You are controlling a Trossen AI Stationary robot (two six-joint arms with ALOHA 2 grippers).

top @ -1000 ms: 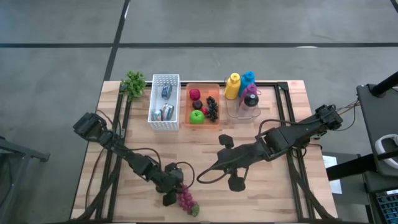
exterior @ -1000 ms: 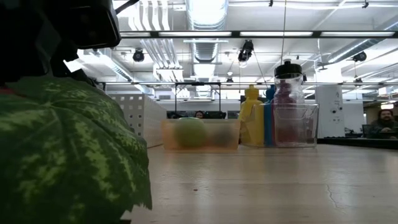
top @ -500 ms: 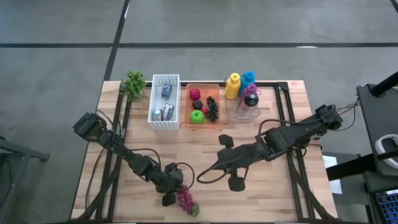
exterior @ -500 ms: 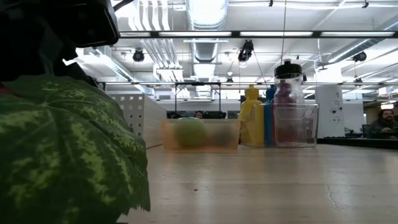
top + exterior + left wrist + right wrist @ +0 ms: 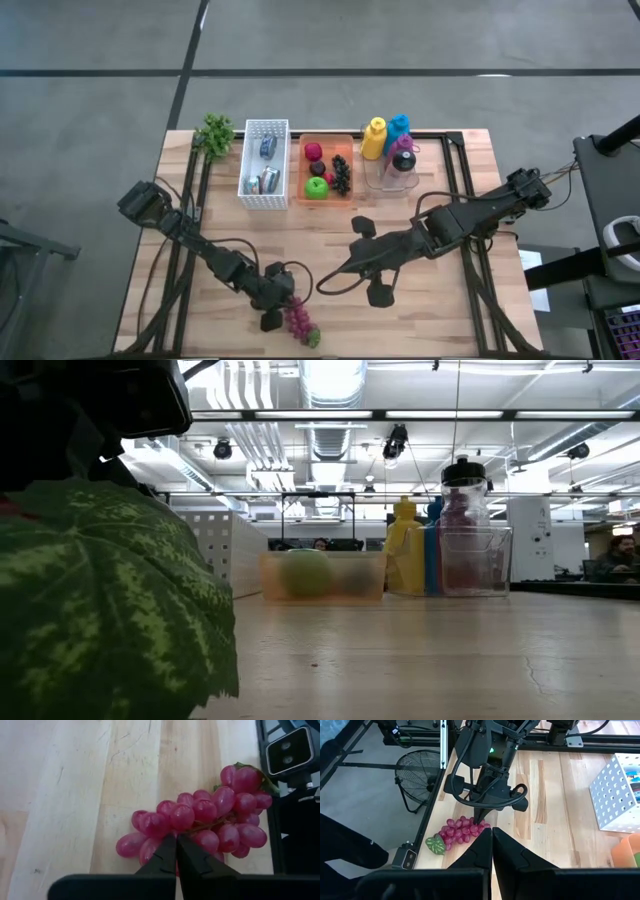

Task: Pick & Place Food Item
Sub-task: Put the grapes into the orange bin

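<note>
I am counting one bunch of red grapes [image 5: 300,322] lying at the table's [image 5: 460,310] near edge, one green leaf on its stem end. My left gripper [image 5: 176,851] is pinching its two fingers together at the bunch's far end. My right gripper [image 5: 491,840] is hanging mid-table with fingers pressed together, holding nothing. At the far side I am seeing one white perforated basket [image 5: 266,163], one orange bin [image 5: 327,168] and four bottles [image 5: 388,139].
</note>
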